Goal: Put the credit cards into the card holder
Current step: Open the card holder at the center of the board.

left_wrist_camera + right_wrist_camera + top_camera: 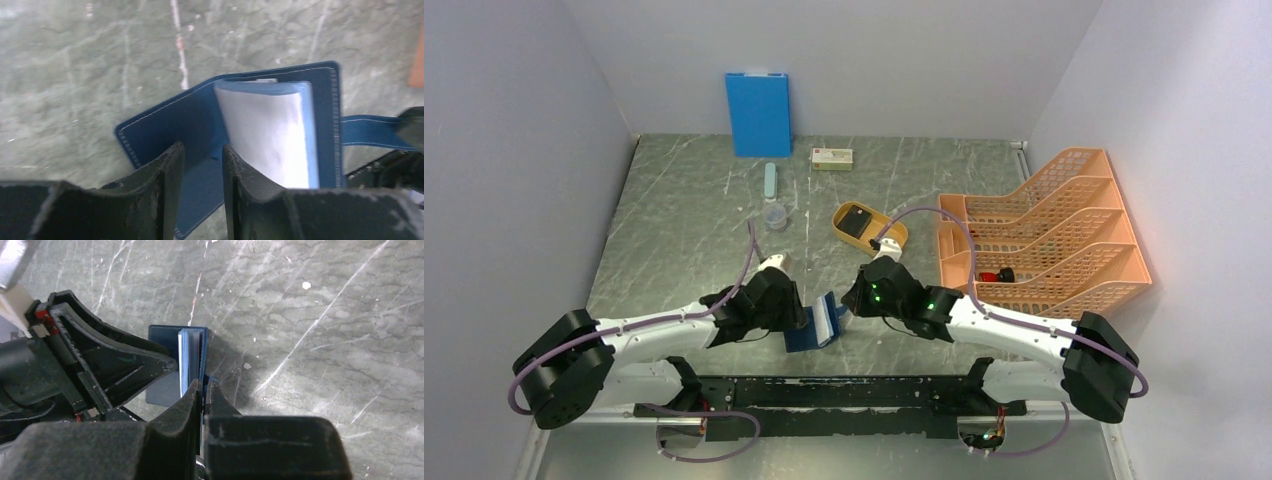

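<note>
Card holder (817,322) stands open near the middle of the surface's (684,220) near edge. The right gripper (204,390) has its jaws closed on the snap tab (367,131); the left gripper (202,165) has its jaws slightly apart at the left cover (165,125), and a grip cannot be confirmed. Risk: the cover slips and the holder folds shut. Its sleeves (270,135) show no card, and the yellow tray (894,238) holds a dark flat item (856,222).

light: bright, even | shadows: soft | wrist views: near fingers (165,195) blurred | top: sharp
</note>
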### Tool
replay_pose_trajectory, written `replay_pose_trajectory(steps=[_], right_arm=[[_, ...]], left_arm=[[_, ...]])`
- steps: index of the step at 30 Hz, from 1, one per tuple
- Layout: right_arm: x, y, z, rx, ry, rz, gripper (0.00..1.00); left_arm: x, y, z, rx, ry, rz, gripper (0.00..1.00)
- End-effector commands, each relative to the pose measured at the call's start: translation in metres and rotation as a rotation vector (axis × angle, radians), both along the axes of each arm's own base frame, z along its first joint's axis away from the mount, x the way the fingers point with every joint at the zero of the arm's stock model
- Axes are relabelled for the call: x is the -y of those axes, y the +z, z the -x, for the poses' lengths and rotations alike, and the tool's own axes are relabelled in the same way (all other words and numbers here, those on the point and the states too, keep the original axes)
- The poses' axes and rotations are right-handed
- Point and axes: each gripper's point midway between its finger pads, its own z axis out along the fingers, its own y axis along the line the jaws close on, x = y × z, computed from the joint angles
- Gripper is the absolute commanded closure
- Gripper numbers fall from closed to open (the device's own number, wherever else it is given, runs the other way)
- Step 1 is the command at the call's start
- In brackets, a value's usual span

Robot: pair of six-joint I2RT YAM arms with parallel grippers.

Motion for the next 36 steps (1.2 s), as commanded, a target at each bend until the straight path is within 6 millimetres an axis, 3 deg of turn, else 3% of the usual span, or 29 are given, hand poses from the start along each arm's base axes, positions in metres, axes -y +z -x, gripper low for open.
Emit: replay_pose_trajectory(steps=[1,6,13,22,24,29,32,36], right_arm=[[0.003,-0.004,0.003,-0.002,-0.017,-0.007,1.0],[0.006,-0.014,0.005,-0.017,-0.024,0.011,1.0],[0.015,-0.032,0.009,-0.042,-0.036,0.051,1.0],[0.037,-0.057,0.022,-0.094,-0.056,0.123,1.0],[0.04,-0.057,0.024,-0.096,-0.056,0.129,0.88],[0.045,-0.037,0.025,-0.07,-0.048,0.114,0.56],[0.041,-0.011,0.026,-0.037,-0.014,0.08,0.49],[0.013,0.026,0.035,-0.002,0.119,-0.054,0.48]], left_arm=[[0.038,0.026,-0.005,0.049,-0.066,0.19,0.59],[0.043,0.026,-0.005,0.05,-0.089,0.207,0.52],[0.041,0.008,0.0,0.016,-0.102,0.174,0.49],[0.017,-0.021,0.003,-0.004,-0.074,0.048,0.53],[0.014,-0.024,0.004,-0.004,-0.072,0.035,0.53],[0.009,-0.031,0.006,-0.009,-0.069,0.021,0.53],[0.007,-0.032,0.008,-0.011,-0.066,0.022,0.53],[0.006,-0.033,0.008,-0.012,-0.06,0.026,0.53]])
